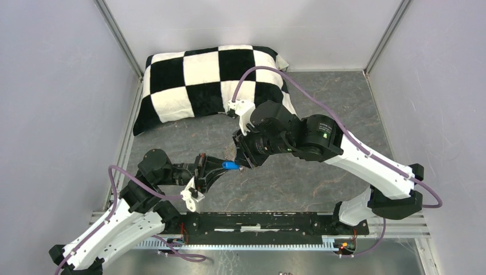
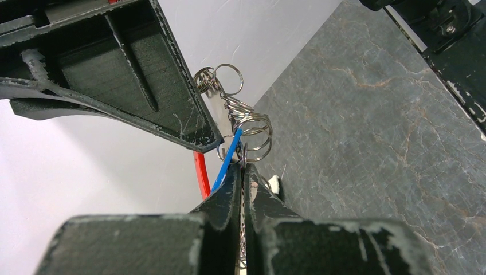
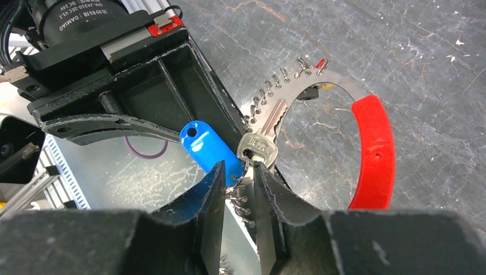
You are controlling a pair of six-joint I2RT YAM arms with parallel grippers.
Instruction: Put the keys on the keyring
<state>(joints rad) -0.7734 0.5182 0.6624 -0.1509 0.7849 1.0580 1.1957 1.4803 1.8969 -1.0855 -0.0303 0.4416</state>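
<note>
Right gripper (image 3: 239,169) of mine is squeezed down to a narrow slit on the row of little wire loops along the keyring (image 3: 338,80), and the left gripper (image 2: 243,172) is pinched fully shut on what looks like the same looped strip from the other side, though I honestly can't tell if it's the strip or a small split ring in there. Both are holding the thing up off the table (image 3: 430,57), meeting in the middle. Progress-wise, a silver key (image 3: 209,150) sits right at my right fingertips, its silver blade lying along the metal arc and its head ring tangled in with the loops. I'd guess that one is on or nearly on, but the actual join is buried behind my fingers. No sign I can trust of any other keys. There are tiny coloured specks at the far end of the arc, too small to call, so I'd say most of the job is left. That big red grip (image 3: 375,149) is part of the ring.
</note>
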